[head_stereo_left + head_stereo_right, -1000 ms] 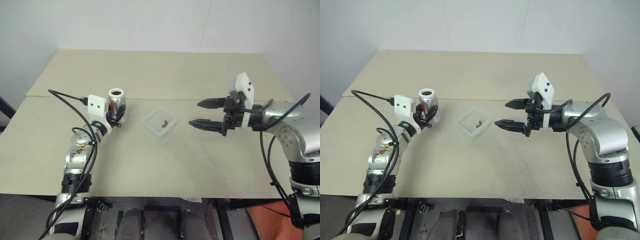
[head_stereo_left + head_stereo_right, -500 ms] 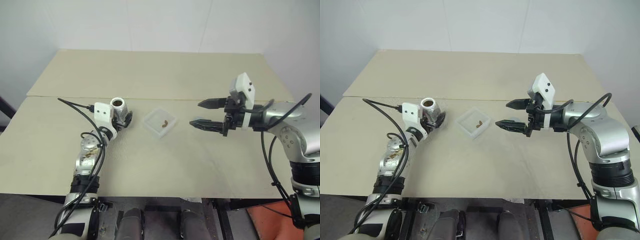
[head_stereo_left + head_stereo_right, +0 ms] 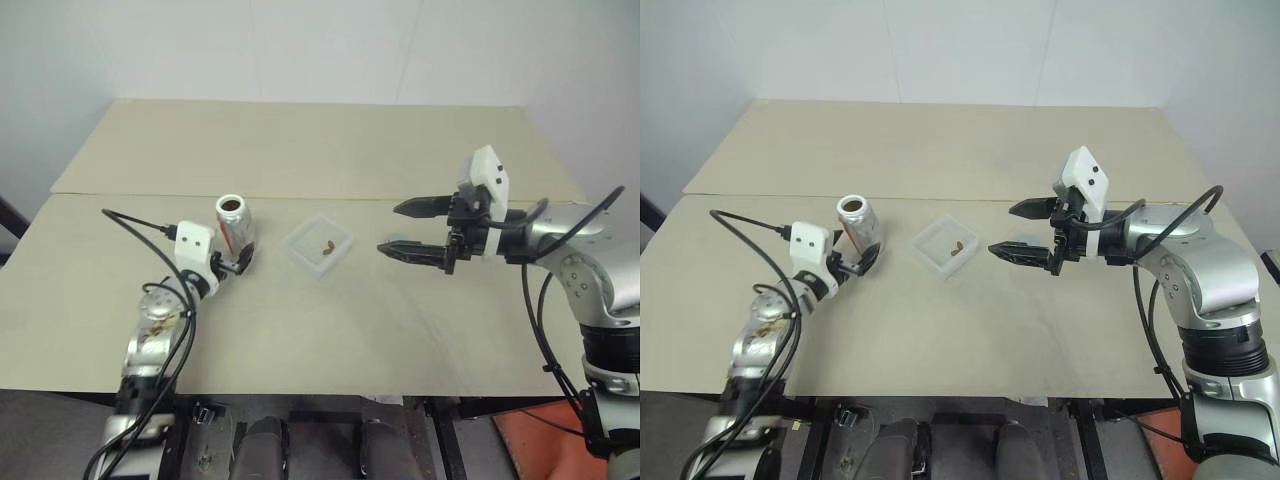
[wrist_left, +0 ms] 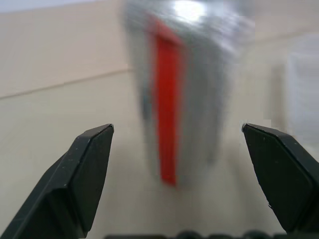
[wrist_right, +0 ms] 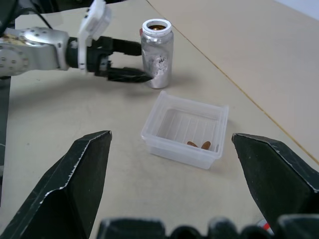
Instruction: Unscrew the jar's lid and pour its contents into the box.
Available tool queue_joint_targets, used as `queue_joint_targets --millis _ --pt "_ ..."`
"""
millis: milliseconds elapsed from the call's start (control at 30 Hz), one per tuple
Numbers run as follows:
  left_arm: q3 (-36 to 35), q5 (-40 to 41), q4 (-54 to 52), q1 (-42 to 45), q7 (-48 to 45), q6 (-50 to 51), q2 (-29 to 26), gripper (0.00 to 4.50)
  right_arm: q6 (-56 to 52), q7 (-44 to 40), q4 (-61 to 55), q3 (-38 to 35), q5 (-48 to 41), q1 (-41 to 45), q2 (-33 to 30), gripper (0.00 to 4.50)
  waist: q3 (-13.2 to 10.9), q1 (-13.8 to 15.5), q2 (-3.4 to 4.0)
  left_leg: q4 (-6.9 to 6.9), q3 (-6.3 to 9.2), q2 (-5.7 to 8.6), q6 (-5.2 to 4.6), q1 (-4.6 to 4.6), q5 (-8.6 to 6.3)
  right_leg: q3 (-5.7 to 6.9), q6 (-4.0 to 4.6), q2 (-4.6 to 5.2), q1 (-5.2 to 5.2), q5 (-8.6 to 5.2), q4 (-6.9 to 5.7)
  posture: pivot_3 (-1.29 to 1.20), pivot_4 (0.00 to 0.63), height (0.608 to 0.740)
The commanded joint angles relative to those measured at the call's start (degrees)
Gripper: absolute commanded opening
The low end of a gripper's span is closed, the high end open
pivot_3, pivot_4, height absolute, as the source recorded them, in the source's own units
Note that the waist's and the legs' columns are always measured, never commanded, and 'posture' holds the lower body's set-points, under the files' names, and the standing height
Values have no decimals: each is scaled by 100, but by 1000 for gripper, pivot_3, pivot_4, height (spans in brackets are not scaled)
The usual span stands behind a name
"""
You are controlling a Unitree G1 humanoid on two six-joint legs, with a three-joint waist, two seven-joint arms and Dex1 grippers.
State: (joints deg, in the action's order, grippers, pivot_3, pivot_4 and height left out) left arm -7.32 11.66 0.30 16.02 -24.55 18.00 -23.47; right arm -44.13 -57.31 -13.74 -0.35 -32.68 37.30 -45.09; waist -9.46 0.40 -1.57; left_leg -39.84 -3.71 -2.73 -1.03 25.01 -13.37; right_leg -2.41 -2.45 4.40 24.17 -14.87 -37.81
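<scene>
Pale beige table (image 3: 400, 150), seamed across its width. Open jar (image 3: 235, 222) standing upright on it. Beside that, clear box (image 3: 318, 244) holding small brown contents (image 3: 327, 245).

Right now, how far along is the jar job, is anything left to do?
It looks essentially done. The jar stands upright on the table with its mouth open, no lid on it, and brown pieces lie in the box. The left end effector is open beside the jar, not gripping it. The right end effector is open, empty. Only pulling back seems left.
</scene>
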Motion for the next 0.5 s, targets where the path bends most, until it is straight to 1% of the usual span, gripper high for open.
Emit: queue_joint_targets --millis 33,67,200,300,433,500 --pt "-162 377 -1060 -373 -363 489 -350 4483 117 -9 -254 -140 -21 -39 -100 4500 0 -2 0 0 2 0 0 -2 0 -1 0 0 -1 0 -1 0 150 740" --pt "-193 474 -1237 -471 -437 640 -429 4483 110 -12 -263 -149 -32 -47 -105 4500 0 -4 0 0 3 0 0 -2 0 -1 0 0 -1 0 0 0 150 740" --pt "-690 1257 -2002 -1076 -1539 897 -1294 4483 145 -50 -254 -173 -24 -104 -148 4500 0 -35 0 2 7 -3 0 -12 0 -4 1 0 -7 0 3 0 150 740" --pt "-1280 1981 -2083 -1143 -2420 1005 -1956 4483 220 -106 -218 -177 11 -162 -202 4500 0 -33 1 5 5 -5 1 -16 0 -2 5 0 -6 -3 -2 0 150 740" --pt "-1827 2625 -1981 -1140 -3538 1078 -2791 4483 322 -206 -182 -218 32 -246 -289 4500 0 -54 1 7 -12 -5 1 -29 0 -4 7 0 -14 -3 4 0 150 740" --pt "-2016 2869 -1893 -1165 -3993 1136 -3097 4483 382 -273 -152 -249 43 -288 -373 4500 0 -58 1 10 -23 -6 1 -30 0 -4 8 -1 -13 -4 5 0 150 740"
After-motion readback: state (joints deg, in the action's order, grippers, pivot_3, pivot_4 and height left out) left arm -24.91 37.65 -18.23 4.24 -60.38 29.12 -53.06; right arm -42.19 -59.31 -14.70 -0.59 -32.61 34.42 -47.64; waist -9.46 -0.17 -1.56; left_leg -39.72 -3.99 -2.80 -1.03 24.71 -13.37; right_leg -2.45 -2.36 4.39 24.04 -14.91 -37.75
